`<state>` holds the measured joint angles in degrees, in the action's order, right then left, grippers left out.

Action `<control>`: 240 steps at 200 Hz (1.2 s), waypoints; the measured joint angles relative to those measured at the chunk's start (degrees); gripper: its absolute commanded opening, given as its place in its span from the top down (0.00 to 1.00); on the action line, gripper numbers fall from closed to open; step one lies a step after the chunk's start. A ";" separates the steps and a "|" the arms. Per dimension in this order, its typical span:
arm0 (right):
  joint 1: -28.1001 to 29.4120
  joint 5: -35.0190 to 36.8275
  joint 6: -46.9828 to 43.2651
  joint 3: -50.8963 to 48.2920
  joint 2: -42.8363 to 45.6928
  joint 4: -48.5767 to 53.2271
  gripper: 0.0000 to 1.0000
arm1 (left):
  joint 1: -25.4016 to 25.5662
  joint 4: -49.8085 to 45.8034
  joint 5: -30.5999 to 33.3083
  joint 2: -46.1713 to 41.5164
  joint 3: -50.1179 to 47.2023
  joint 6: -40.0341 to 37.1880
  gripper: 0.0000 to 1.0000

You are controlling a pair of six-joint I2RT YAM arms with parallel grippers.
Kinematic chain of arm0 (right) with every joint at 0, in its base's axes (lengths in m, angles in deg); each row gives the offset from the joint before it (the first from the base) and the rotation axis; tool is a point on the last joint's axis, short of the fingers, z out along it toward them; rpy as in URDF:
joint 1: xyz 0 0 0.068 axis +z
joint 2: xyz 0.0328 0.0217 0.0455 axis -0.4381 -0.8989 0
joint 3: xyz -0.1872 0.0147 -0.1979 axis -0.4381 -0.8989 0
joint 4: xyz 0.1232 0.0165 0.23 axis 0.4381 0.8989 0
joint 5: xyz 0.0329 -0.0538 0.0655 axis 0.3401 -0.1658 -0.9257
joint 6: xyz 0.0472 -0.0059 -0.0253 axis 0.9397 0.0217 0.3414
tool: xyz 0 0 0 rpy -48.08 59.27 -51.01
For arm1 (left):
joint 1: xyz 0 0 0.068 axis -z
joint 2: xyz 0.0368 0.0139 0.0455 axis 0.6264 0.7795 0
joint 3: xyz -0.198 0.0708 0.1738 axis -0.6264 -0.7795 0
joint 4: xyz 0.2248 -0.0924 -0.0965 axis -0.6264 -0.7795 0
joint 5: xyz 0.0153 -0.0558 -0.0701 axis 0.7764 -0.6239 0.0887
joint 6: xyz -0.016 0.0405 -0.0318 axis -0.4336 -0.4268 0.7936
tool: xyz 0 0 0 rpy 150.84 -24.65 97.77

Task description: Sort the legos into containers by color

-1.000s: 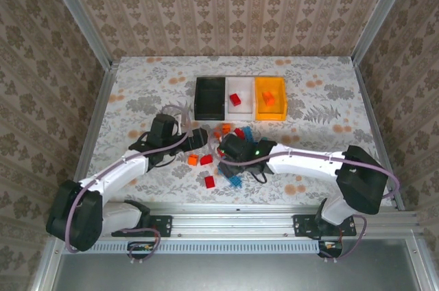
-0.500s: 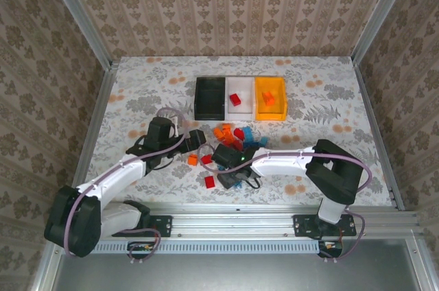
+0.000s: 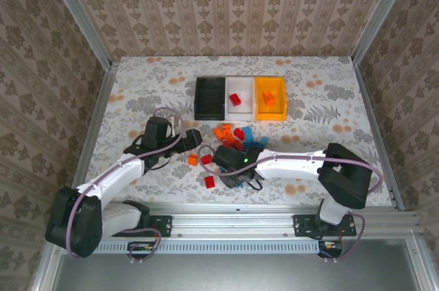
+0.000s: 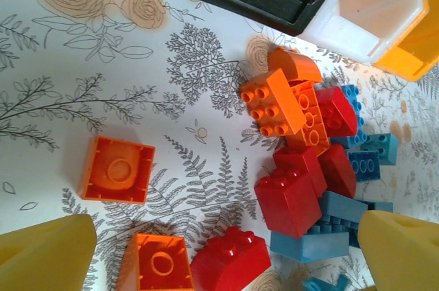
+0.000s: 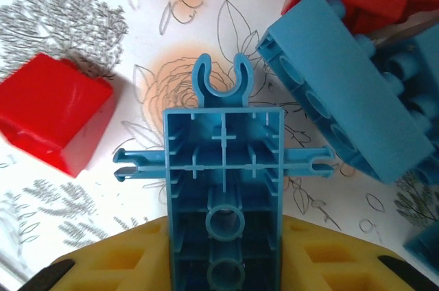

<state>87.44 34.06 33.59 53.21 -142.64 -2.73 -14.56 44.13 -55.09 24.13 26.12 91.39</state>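
Note:
The legos lie in a heap (image 3: 236, 136) just in front of the containers, in red, orange and light blue. My right gripper (image 5: 224, 257) is shut on a blue lego (image 5: 224, 160) with side pegs and a clip end, its yellow fingers (image 5: 103, 263) pressed to both sides. In the top view that gripper (image 3: 230, 173) sits near the heap's front. My left gripper (image 4: 226, 253) hangs open over a red lego (image 4: 236, 260) and two orange ones (image 4: 116, 169), at the heap's left (image 3: 194, 141). The black bin (image 3: 209, 95), white bin (image 3: 245, 88) and orange bin (image 3: 276, 109) stand in a row.
A red lego (image 3: 235, 99) lies in the white bin and an orange one (image 3: 268, 99) in the orange bin. A loose red lego (image 3: 210, 181) lies near the table's front. Beside the held piece are a red lego (image 5: 55, 112) and a long blue one (image 5: 343, 112).
My right gripper has moved toward the table's front and closed its fingers on the blue lego. The left arm has drawn slightly to the left and stays open.

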 measured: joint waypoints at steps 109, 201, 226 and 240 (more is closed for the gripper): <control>-11.08 1.99 -7.13 23.71 -2.23 -0.15 0.62 | -17.35 1.46 -5.99 -2.64 1.42 7.56 0.00; -21.55 6.67 -9.29 62.31 -40.09 1.14 0.61 | -19.82 3.28 -14.82 -3.96 -0.07 10.86 0.00; -21.66 6.88 -9.27 68.52 -44.41 3.74 0.57 | -19.82 3.30 -15.61 -4.31 -0.09 10.86 0.00; -21.66 7.06 -9.18 70.23 -45.44 4.94 0.53 | -19.82 3.30 -15.93 -4.31 -0.17 10.86 0.00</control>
<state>65.78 41.12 24.41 123.44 -188.08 2.21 -34.38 47.43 -71.02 19.82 25.95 102.25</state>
